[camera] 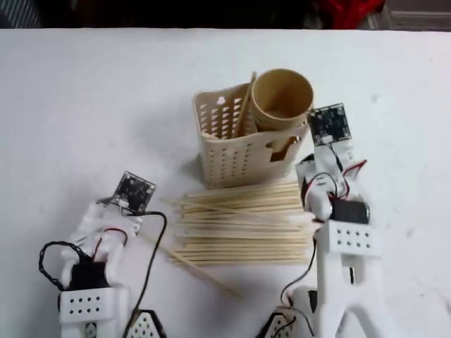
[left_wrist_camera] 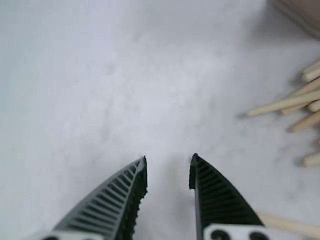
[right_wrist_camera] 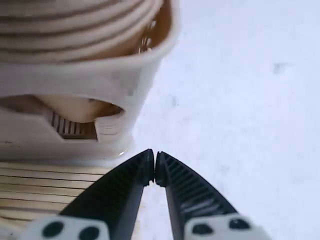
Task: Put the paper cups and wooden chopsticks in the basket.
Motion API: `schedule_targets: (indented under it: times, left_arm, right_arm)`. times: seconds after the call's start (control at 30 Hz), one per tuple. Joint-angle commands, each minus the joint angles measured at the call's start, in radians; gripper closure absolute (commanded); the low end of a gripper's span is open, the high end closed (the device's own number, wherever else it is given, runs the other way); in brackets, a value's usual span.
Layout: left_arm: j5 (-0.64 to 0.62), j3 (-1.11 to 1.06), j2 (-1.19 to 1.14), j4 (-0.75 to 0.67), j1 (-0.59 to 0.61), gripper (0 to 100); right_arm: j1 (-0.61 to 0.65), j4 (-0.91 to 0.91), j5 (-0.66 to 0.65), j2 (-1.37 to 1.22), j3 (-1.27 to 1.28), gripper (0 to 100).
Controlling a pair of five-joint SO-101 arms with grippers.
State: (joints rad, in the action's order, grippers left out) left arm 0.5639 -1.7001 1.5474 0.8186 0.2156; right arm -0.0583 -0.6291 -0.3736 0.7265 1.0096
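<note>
Plain white table point(camera: 77, 91), matte, with a few faint specks point(camera: 374, 98) on it. Its far edge runs straight across the top of the high view, and past it the room's mostly dark. There's something red point(camera: 349, 8) back there, a pale grey shape point(camera: 423, 14) beside it, and a striped grey bit point(camera: 15, 10) in the opposite corner. Light's soft and even.

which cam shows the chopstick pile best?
High view: the whole chopstick pile lies flat beside the basket, with one stray stick angled off. Left wrist view catches a few stick ends; right wrist view a strip of the pile by the basket's base.
</note>
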Motion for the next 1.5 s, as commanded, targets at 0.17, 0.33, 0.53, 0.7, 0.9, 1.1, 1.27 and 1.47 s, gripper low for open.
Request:
schedule_targets:
  times: [0.17,0.33,0.53,0.7,0.9,1.1,1.27,1.47]
  left_arm:
    - [0.011,0.000,0.008,0.011,-0.021,85]
    - [0.009,0.005,0.008,0.009,-0.021,85]
    - [-0.091,0.160,0.004,0.118,-0.042,85]
    - [-0.149,0.362,0.002,0.261,-0.173,85]
    - [-0.222,0.562,-0.045,0.308,-0.193,84]
    - [-0.296,0.686,-0.398,0.288,-0.189,84]
    - [-0.345,0.684,-0.636,0.147,-0.030,85]
    - [-0.249,0.611,-0.840,-0.103,0.269,84]
  right_arm:
    - [0.094,0.216,-0.044,-0.263,-0.008,98.1]
    - [0.094,0.269,-0.040,-0.341,-0.008,98.1]
    - [0.084,0.271,0.012,-0.314,0.009,98.1]
    - [0.051,0.351,0.043,-0.165,0.129,98.1]
    - [0.056,0.357,0.043,0.061,0.262,98.1]
    - [0.058,0.183,0.031,0.166,0.255,98.1]
    - [0.165,-0.156,-0.224,0.180,0.112,98.0]
    - [0.346,-0.496,-0.284,0.180,-0.038,98.0]
